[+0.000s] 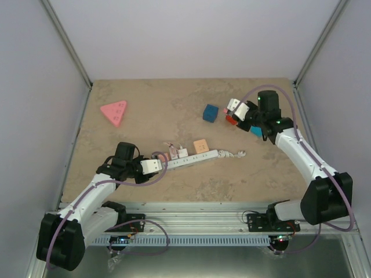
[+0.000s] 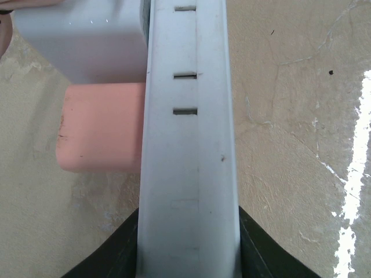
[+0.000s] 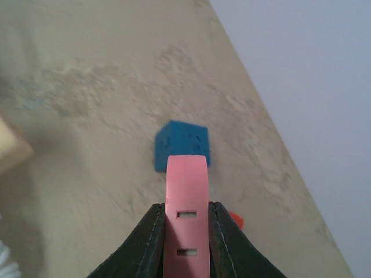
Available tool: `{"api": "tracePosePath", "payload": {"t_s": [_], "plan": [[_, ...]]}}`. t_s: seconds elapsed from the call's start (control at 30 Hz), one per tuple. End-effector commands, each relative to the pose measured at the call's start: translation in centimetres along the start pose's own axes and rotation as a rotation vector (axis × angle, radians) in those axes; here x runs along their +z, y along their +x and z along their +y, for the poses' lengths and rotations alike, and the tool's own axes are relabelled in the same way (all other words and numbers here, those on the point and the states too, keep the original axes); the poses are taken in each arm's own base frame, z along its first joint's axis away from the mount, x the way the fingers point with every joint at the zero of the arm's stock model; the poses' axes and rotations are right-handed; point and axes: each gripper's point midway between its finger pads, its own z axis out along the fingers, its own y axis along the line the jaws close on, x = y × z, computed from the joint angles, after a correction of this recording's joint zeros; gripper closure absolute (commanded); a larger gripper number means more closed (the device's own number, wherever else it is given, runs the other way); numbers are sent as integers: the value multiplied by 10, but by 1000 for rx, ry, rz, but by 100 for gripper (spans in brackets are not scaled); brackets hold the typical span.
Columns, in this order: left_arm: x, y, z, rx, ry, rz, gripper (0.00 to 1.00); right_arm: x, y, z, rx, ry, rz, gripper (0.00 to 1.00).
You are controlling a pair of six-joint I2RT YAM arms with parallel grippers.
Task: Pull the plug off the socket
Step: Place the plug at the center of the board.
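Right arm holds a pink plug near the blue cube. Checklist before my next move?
1. Left gripper shut on the socket: ok.
2. Right gripper shut on the pink plug: ok.
3. That plug clear of the socket: ok.
4. Spot ahead of the plug free: not ok, blue cube lies there.
5. Socket emptied: not ok, peach plug and others sit in it.
6. Plug's height above the table: cannot tell.

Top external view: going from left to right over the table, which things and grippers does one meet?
The pink triangular block → left gripper on the socket → blue cube → right gripper holding the pink plug.
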Motion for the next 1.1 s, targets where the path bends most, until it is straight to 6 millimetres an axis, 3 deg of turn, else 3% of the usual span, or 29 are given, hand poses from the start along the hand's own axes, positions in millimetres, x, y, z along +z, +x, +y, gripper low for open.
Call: {"api": "tracePosePath", "payload": {"t_s": [0.0, 0.23, 0.57, 0.8, 1.07], "plan": [[-6, -14, 11, 26, -45, -58, 100, -18, 17, -34, 21, 131, 76, 99], [-6, -14, 11, 27, -46, -58, 100, -42, 64, -50, 66, 238, 178, 99], [-6, -14, 10, 30, -38, -61, 100, -74, 146, -49, 140, 334, 288, 100], [-7, -15, 9, 31, -37, -65, 100, -72, 207, -40, 191, 318, 384, 99], [-7, -15, 9, 32, -36, -65, 100, -50, 245, -22, 229, 238, 429, 99]]}}
